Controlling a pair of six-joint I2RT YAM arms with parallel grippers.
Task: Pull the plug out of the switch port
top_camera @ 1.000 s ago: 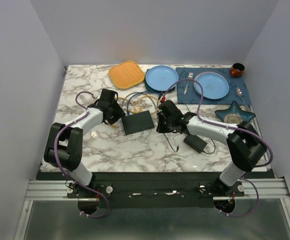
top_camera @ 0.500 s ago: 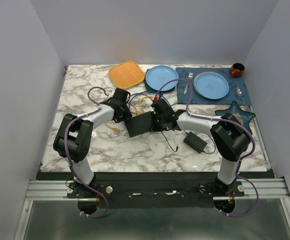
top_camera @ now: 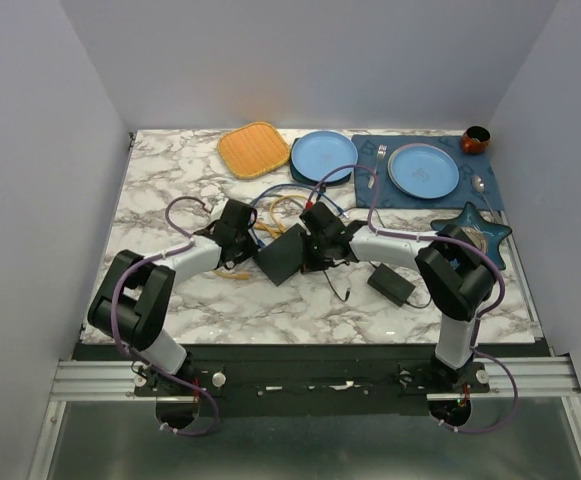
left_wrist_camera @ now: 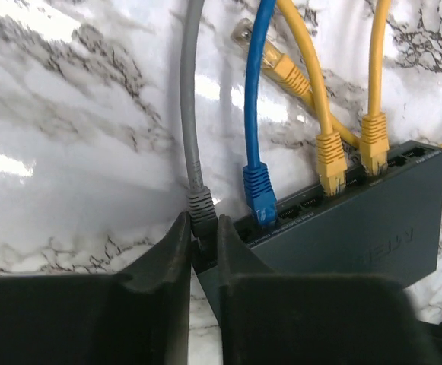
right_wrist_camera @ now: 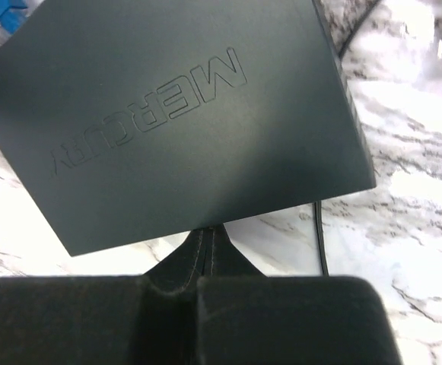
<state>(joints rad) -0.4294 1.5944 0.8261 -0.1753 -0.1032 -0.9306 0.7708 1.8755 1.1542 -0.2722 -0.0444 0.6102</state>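
Note:
The switch (top_camera: pixel 282 256) is a flat black box lying askew at mid-table, lettered MERCURY (right_wrist_camera: pixel 175 114). Its port edge (left_wrist_camera: pixel 357 220) holds a grey plug (left_wrist_camera: pixel 201 204), a blue plug (left_wrist_camera: pixel 259 194) and two yellow plugs (left_wrist_camera: pixel 331 160). My left gripper (left_wrist_camera: pixel 203 228) sits at the port end, its fingers shut right at the grey plug. The right gripper (right_wrist_camera: pixel 208 237) is shut with nothing between its fingers, tips against the switch's opposite edge; in the top view the right gripper (top_camera: pixel 310 243) sits at the switch's right side.
A loose yellow plug (left_wrist_camera: pixel 255 42) lies among the cables behind the switch. A black power brick (top_camera: pixel 391 285) lies right of it. At the back are an orange mat (top_camera: pixel 253 148), two blue plates (top_camera: pixel 323 155), cutlery, a star dish (top_camera: pixel 470 225) and a cup (top_camera: pixel 476 139).
My left arm swung in to the switch's port edge and its jaws shut right at the grey plug. The right gripper moved up against the switch, which has turned on the table.

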